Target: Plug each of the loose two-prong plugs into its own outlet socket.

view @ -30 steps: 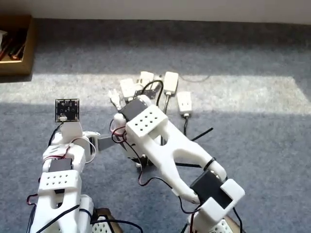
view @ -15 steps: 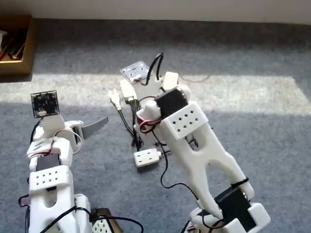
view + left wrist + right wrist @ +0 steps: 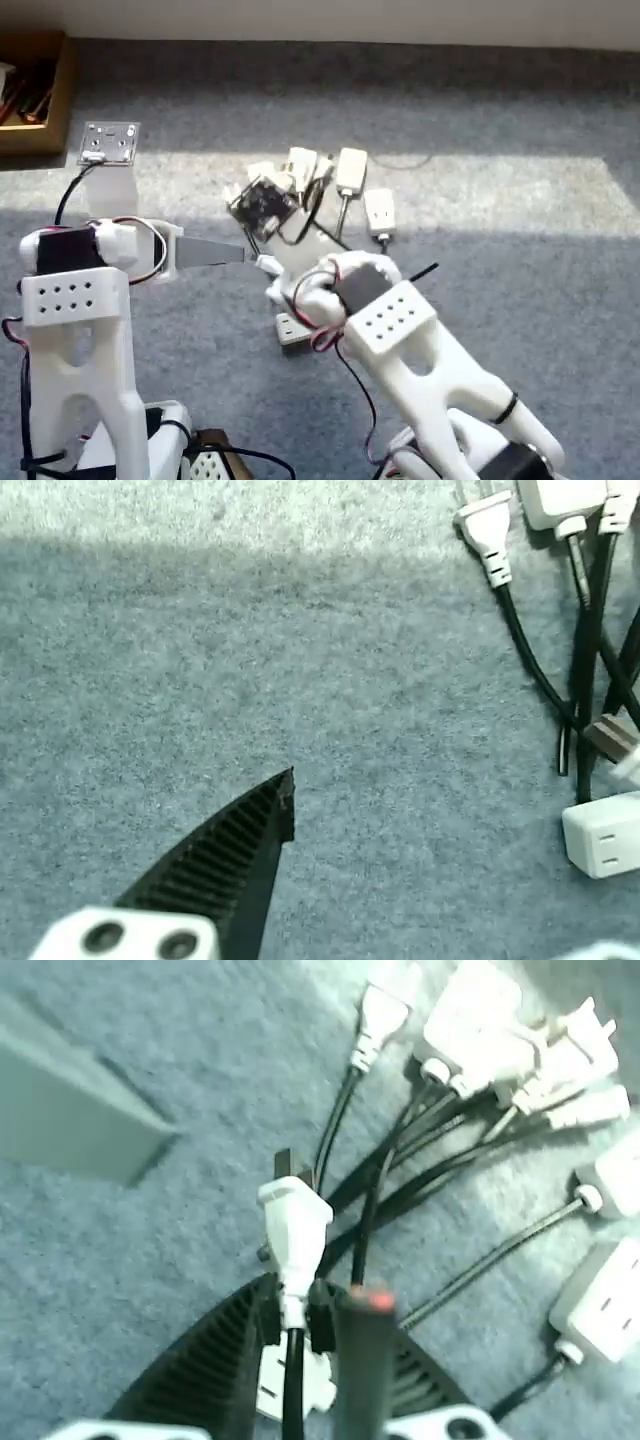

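Gripping a white two-prong plug [image 3: 293,1222] at its cord end, the right gripper [image 3: 293,1318] had its jaws closed snugly on the narrow neck, so that the plug body and its dark prongs [image 3: 288,1165] stuck out past the tips, pointing away from the wrist. Just below that gripper a white outlet socket [image 3: 290,328] lay flat on the grey carpet [image 3: 520,130]. Ahead of the held plug ran a bundle of black cords [image 3: 420,1175], leading out to a heap of white plugs and sockets [image 3: 520,1045] farther off, and two more sockets [image 3: 600,1305] lay off to one side of the tips, each on its own cord. The left gripper [image 3: 236,254] hung over bare carpet, its tip near the right gripper's plug but apart from it; it was wide open, and no plug was seen in it. Well ahead of it lay a loose plug [image 3: 485,535] on a black cord
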{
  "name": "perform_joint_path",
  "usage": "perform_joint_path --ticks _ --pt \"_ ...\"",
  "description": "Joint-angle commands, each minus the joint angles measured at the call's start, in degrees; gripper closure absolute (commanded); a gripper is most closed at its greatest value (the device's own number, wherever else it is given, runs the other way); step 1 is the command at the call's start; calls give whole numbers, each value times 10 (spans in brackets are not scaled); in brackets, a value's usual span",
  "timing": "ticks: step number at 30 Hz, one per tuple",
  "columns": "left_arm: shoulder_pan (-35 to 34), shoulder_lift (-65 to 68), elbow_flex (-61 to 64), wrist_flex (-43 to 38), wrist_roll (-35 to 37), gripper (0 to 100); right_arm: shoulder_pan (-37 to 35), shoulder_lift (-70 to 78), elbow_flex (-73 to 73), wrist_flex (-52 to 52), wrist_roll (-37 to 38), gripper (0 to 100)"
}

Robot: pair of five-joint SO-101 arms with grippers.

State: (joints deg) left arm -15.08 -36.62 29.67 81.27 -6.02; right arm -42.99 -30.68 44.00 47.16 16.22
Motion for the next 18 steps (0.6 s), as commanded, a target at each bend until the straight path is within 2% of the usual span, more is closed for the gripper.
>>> perform_joint_path --ticks 1,4,8,13,18 --pt "40 4 -42 17 -1 441 -43 -125 62 -44 12 993" --pt "84 5 -22 5 16 439 -57 -201 65 -5 12 993" --pt "111 5 22 -52 55 440 -58 -284 64 47 12 993" --pt "105 5 38 -85 60 440 -58 -327 61 94 11 993" --pt "64 5 36 -87 60 440 -58 -324 64 95 11 993"
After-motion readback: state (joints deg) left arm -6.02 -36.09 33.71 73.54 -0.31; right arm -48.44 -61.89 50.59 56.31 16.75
